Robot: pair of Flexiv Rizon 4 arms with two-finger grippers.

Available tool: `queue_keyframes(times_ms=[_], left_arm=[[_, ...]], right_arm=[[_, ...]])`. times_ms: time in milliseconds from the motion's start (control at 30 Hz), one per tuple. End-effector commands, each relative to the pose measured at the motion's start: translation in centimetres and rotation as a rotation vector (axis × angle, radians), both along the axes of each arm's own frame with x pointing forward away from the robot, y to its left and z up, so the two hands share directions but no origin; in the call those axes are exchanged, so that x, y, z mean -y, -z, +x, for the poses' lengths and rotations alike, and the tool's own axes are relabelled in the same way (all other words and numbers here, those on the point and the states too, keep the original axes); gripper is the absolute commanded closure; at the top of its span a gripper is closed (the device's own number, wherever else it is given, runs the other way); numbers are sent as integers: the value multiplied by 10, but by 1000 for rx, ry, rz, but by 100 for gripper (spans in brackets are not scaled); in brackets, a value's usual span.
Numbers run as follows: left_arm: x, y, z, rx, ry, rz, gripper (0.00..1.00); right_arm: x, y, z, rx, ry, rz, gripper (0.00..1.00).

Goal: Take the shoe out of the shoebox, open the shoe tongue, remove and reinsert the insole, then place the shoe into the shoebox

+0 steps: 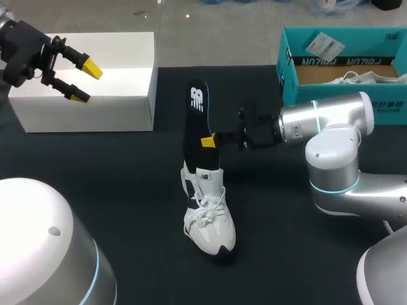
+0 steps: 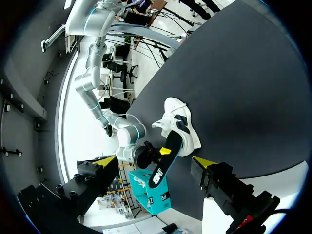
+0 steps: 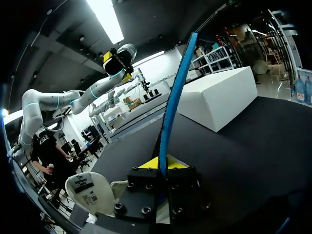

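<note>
**As the insole stands up, the right gripper holds it**

While its low end sits in the mouth of the shoe (image 1: 208, 219), the dark insole (image 1: 198, 121) sticks up tall, its long line running up and away from the heel. The shoe rests on the black table (image 1: 95, 165), toe toward the camera, well apart from the teal shoebox (image 1: 290, 86). The right gripper (image 1: 208, 142) pinches the insole's middle from 2 sides. I think the next move must follow that long line, up or down. The left gripper (image 1: 84, 81) hangs far off over a white box (image 1: 108, 105), fingers spread, holding nothing. 1 white logo marks the insole; the shoebox has print too.
</note>
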State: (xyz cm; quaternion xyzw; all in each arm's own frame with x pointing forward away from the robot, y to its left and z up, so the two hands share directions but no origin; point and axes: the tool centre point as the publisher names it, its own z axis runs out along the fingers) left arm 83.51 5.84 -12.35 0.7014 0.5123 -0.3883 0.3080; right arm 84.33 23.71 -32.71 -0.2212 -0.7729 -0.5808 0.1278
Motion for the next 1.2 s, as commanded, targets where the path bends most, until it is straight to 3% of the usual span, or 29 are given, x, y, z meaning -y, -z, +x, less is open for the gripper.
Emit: queue_keyframes(times_ms=[33, 200, 400, 433, 567, 733, 867, 933, 1000, 1200], left_arm=[[-1, 0, 0, 0, 2, 2, 0], [-1, 0, 0, 0, 2, 2, 0], [-1, 0, 0, 0, 2, 2, 0], [-1, 0, 0, 0, 2, 2, 0], [-1, 0, 0, 0, 2, 2, 0], [-1, 0, 0, 0, 2, 2, 0], [-1, 0, 0, 0, 2, 2, 0], [-1, 0, 0, 0, 2, 2, 0], [-1, 0, 0, 0, 2, 2, 0], [-1, 0, 0, 0, 2, 2, 0]], right_arm=[[3, 3, -13, -10, 10, -8, 100], [3, 9, -23, -30, -5, -25, 100], [0, 7, -21, -36, -3, -26, 100], [-1, 6, -19, -34, -3, -25, 97], [-4, -1, -13, -17, -1, -17, 69], [-8, -9, -3, 9, -8, -8, 58], [-12, -18, 7, 34, -5, 3, 66], [-14, -19, 11, 35, -2, 4, 76], [-13, -18, 12, 37, -1, 1, 100], [-13, -11, 8, -2, -11, -6, 100]])
